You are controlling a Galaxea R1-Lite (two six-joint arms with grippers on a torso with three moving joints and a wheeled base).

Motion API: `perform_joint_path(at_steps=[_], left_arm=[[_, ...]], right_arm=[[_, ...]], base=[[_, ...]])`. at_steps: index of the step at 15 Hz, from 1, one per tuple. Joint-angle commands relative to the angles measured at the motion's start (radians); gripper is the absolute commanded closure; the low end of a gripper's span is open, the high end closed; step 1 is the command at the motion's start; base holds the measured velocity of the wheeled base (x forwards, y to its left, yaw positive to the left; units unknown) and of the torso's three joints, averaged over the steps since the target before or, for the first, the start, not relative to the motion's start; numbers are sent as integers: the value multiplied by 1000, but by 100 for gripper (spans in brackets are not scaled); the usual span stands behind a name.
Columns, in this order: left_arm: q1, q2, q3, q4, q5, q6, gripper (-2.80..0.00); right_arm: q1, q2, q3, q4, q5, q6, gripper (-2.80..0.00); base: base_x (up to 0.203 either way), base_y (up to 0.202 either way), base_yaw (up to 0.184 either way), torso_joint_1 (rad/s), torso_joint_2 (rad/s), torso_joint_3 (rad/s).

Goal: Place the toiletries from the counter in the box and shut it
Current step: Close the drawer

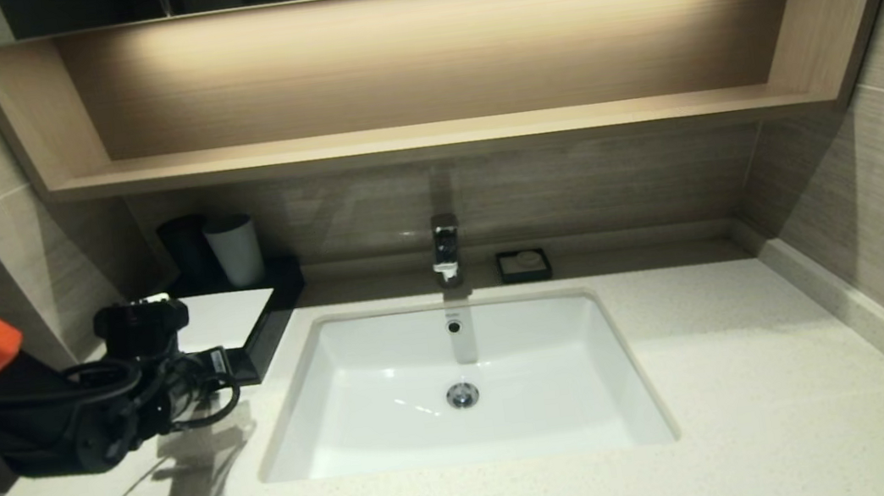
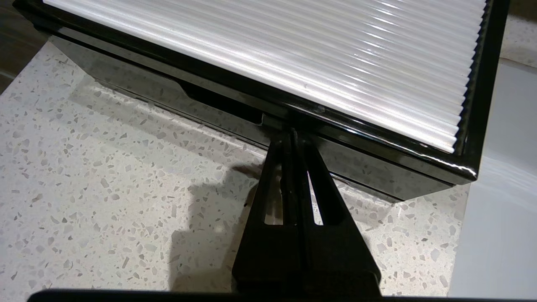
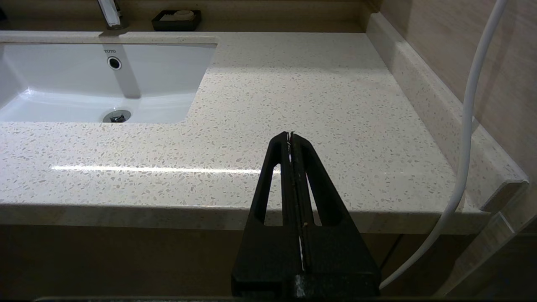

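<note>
L gripper (image 2: 293, 136), fingers pressed together, tips against drawer front of low black white-topped box (image 2: 268, 54). Risk: tips slip, box skids on speckled cream counter (image 2: 105, 188).

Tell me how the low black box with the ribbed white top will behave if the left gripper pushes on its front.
The low black box with the ribbed white top sits flat and wide on the speckled stone counter, so it probably won't tip. Its glossy front may let the shut left gripper slip sideways. On smooth stone, the whole box might slide back.
</note>
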Motion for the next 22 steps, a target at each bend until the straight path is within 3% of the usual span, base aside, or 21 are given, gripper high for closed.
perform_joint_path(at_steps=[1, 11, 17, 22], left_arm=[[0, 12, 0, -8, 2, -1, 0], [2, -57, 42, 4, 8, 10, 0], [2, -128, 77, 61, 8, 62, 0], [3, -187, 75, 80, 5, 65, 0]], right_arm=[[0, -2, 2, 0, 0, 1, 0], [0, -2, 2, 0, 0, 1, 0], [0, 0, 2, 0, 0, 1, 0], [1, -1, 2, 0, 0, 1, 0]], base=[[0, 0, 0, 0, 0, 0], [0, 0, 0, 0, 0, 0], [0, 0, 0, 0, 0, 0], [0, 0, 0, 0, 0, 0]])
